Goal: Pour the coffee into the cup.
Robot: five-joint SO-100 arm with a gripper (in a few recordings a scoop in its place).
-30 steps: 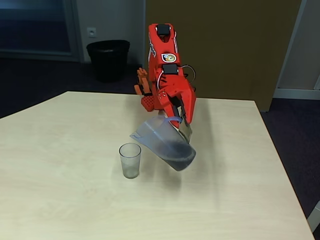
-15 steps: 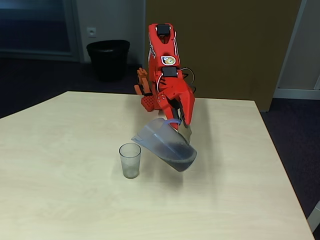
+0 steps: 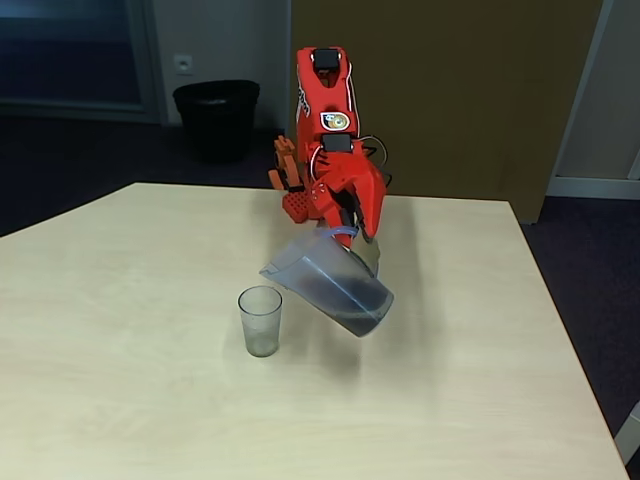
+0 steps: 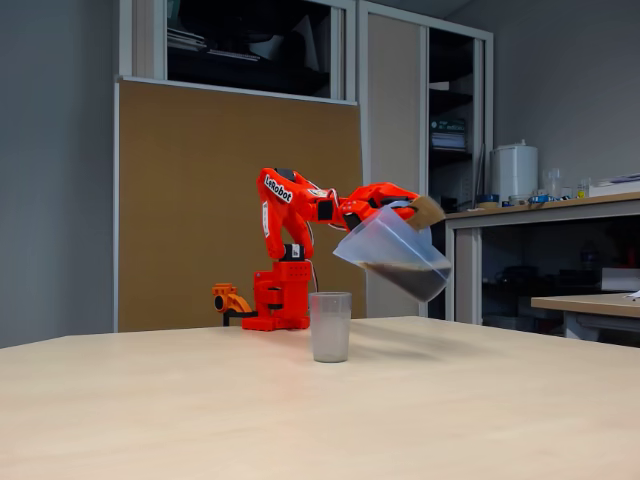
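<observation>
Jug lifted and tipped a little further toward the cup.

The red gripper (image 3: 352,228) held the bluish translucent jug (image 3: 330,282) by its handle, dark coffee (image 4: 408,279) pooled low; the small clear tumbler (image 3: 260,320) stood left, unfilled, pouring not yet begun.

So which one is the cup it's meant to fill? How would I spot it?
Find the red robot arm at the far side of the pale wooden table. The cup stands upright on the table in front of it: a small clear tumbler without a handle, unlike the bigger tilted jug held in the air beside it.
</observation>
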